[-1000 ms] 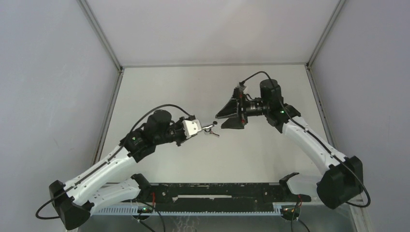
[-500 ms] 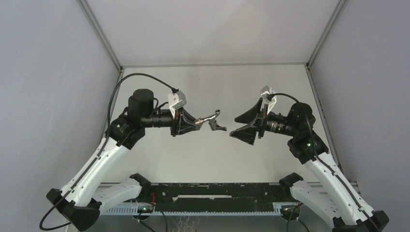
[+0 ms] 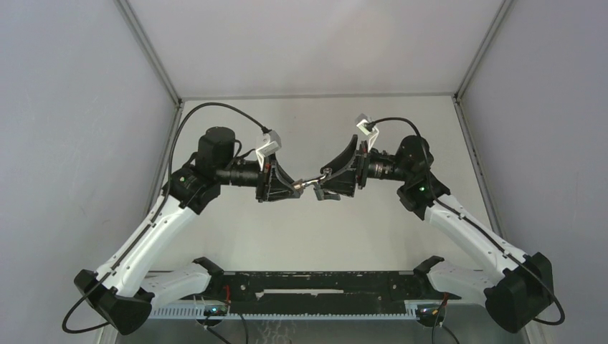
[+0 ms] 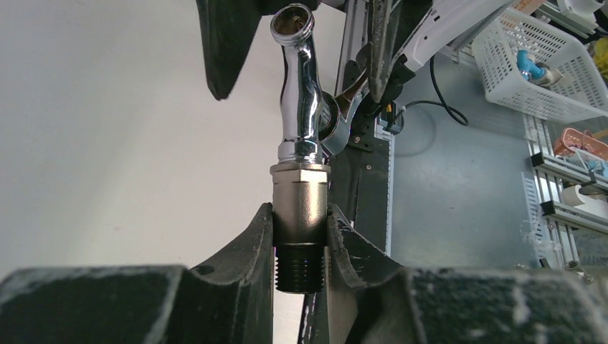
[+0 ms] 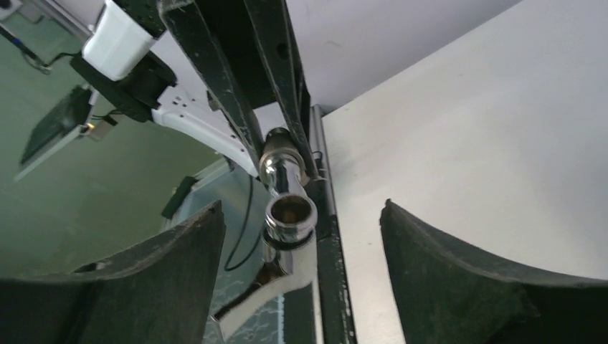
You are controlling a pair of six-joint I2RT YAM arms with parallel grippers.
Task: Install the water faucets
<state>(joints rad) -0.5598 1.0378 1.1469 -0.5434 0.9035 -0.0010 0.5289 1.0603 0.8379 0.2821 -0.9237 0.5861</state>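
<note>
On the left, the left tool [image 3: 295,188] is clenched tight on the stub [image 4: 301,208], one dark finger [image 4: 259,240] pressed to each side of that dull-grey piece, its threaded end poking back between them. The stub is joined to the tap [image 4: 300,100], bright chrome, which runs straight out from the tool and bends at its far end to an open round mouth. A chrome lever [image 4: 341,126] juts from the tap's side. The whole faucet hangs in the air above the white worktop [image 3: 287,236], mid-scene between the two arms, clear of the surface. Moving right, the right tool [image 3: 324,183] faces it head-on, released, jaws spread wide. From the right wrist camera the tap's mouth sits between the two dark fingers [image 5: 179,251], nearer the one on that view's left, with a gap on either side, touching neither. From the top camera the right tool's tips overlap the tap's end, the two tools nose to nose, both arms reaching in from the near edge.
</note>
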